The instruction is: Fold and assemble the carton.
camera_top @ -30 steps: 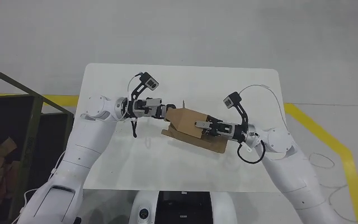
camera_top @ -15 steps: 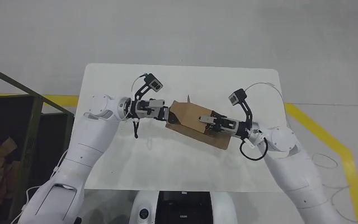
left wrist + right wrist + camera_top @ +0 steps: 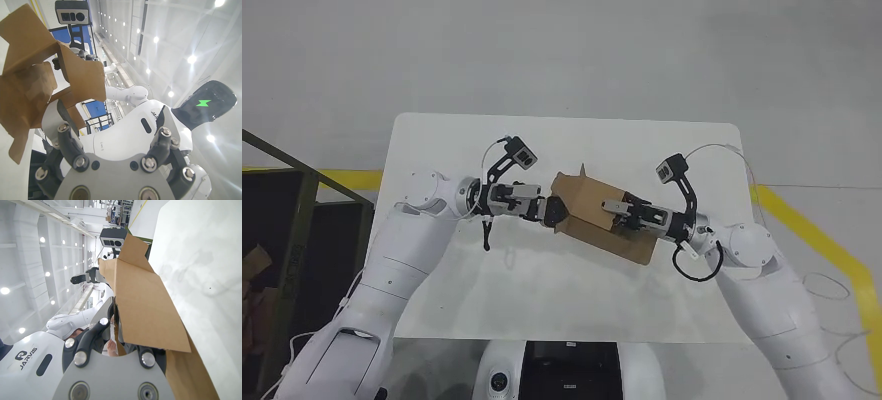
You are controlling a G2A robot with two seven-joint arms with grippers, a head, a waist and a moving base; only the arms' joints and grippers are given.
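Carton held by the right gripper alone over the table's middle

Carton [image 3: 589,200]: brown cardboard, partly unfolded with its end flaps splayed. It lies slantwise over the middle of the white table [image 3: 672,150]; I cannot tell whether it touches the tabletop.

Right gripper [image 3: 614,208]: clamped on one carton wall, ridged finger [image 3: 110,311] pressed against the cardboard edge.

Left gripper [image 3: 550,209]: at the carton's opposite end and spread wide. One finger [image 3: 63,110] rests against a flap; the other is well clear of it.

Dark green frame [image 3: 282,190]: stands beyond the table on the left arm's side.
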